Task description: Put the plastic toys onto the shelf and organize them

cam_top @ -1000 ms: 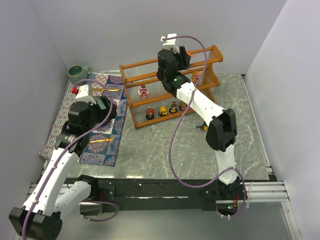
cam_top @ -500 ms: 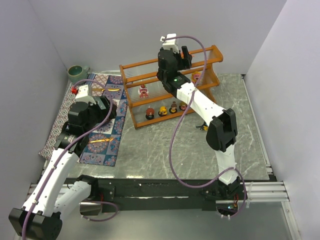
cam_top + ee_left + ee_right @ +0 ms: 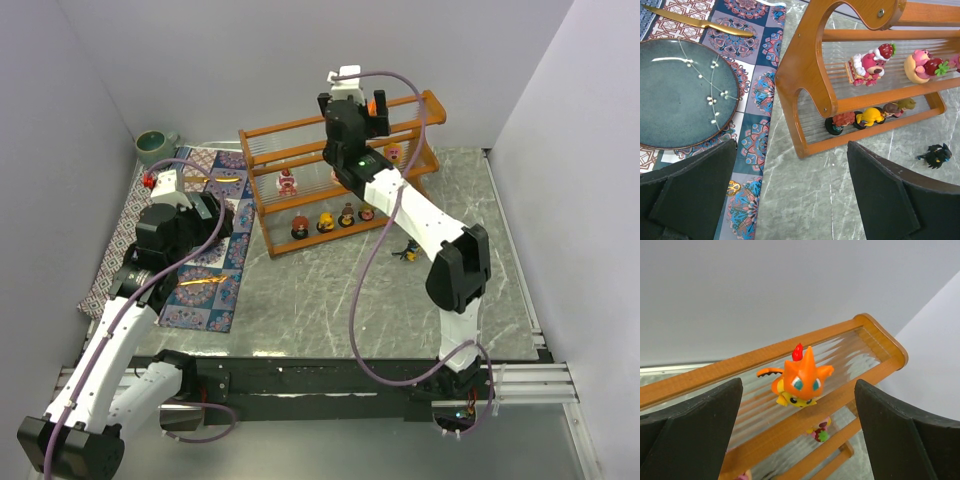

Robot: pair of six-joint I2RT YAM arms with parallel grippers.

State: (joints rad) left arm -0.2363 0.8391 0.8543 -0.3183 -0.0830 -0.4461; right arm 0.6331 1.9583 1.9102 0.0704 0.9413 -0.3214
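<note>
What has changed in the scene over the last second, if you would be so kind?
The right gripper opened and let go of the orange toy, which now sits free on the top tier of the shelf. The right arm's elbow swung slightly to the right. The left gripper, open above the mat, and the toys on the lower tiers stayed put.

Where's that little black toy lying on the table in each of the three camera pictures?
Top external: black toy on the table, right of centre, in front of the shelf.
Left wrist: black toy at the far right edge, below the shelf.
Right wrist: not in it.
Shared landmark: the shelf, in all three.
</note>
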